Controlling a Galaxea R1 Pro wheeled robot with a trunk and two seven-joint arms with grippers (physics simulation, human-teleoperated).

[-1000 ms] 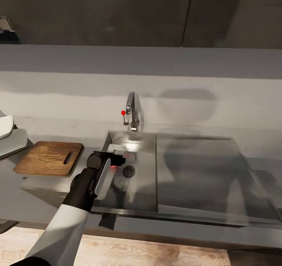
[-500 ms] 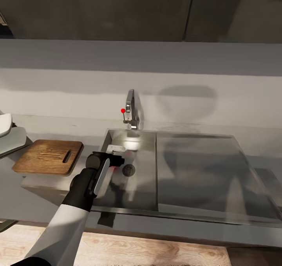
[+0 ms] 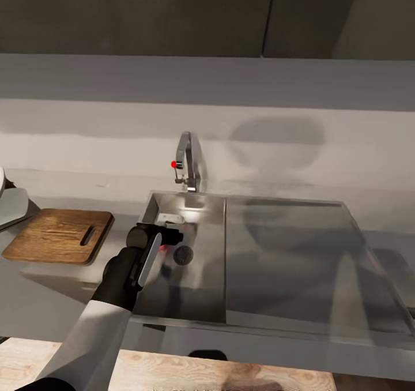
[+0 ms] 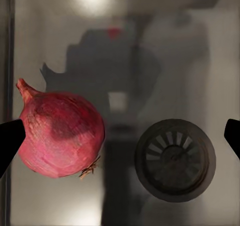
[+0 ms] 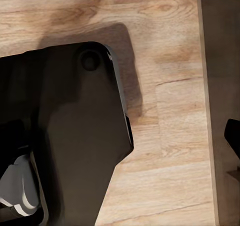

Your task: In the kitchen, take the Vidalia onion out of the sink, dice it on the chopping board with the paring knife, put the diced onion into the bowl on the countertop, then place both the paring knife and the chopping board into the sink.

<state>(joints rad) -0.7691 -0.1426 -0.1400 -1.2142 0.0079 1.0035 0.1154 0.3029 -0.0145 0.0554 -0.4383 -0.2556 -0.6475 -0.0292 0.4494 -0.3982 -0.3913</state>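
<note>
**A:** Onion [image 4: 61, 135] in the sink [image 3: 207, 206]: seen from the head camera, what stands where?

**B:** The left arm reaches over the basin's front-left corner, its gripper [image 3: 167, 235] low above the basin floor near the round drain [image 3: 184, 255], with a red glint just beside the fingers. The faucet [image 3: 188, 163] with its red knob rises at the basin's back edge; the flat drainboard [image 3: 294, 252] runs off to the right. The chopping board [image 3: 57, 235] lies on the countertop [image 3: 34, 287] just left of the sink, handle hole toward the basin.

**A:** And the left wrist camera?

**B:** The red-skinned onion rests on the grey basin floor, apart from the drain [image 4: 175, 159]. Both dark fingertips [image 4: 9, 141] sit at the picture's far edges, jaws wide apart; one tip is just beside the onion, and whether it touches cannot be told.

**A:** The right wrist camera?

**B:** Light wooden floor [image 5: 170, 86] and a dark part of the robot's body [image 5: 75, 136]. One fingertip [image 5: 233, 136] shows at the edge; the state of the right jaws cannot be told.
</note>
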